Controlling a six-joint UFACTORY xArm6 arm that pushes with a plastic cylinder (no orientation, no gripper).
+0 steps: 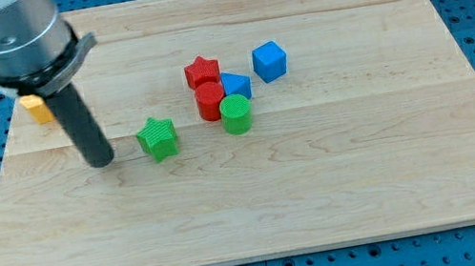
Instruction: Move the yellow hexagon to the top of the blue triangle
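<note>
The yellow hexagon lies near the board's left edge, partly hidden behind the arm's grey body. The blue triangle sits near the board's middle, touching a red star, a red cylinder and a green cylinder. My tip rests on the board below and to the right of the yellow hexagon, and left of a green star. It touches no block.
A blue cube stands just right of the cluster. The wooden board lies on a blue pegboard table. The arm's grey body fills the view's top left.
</note>
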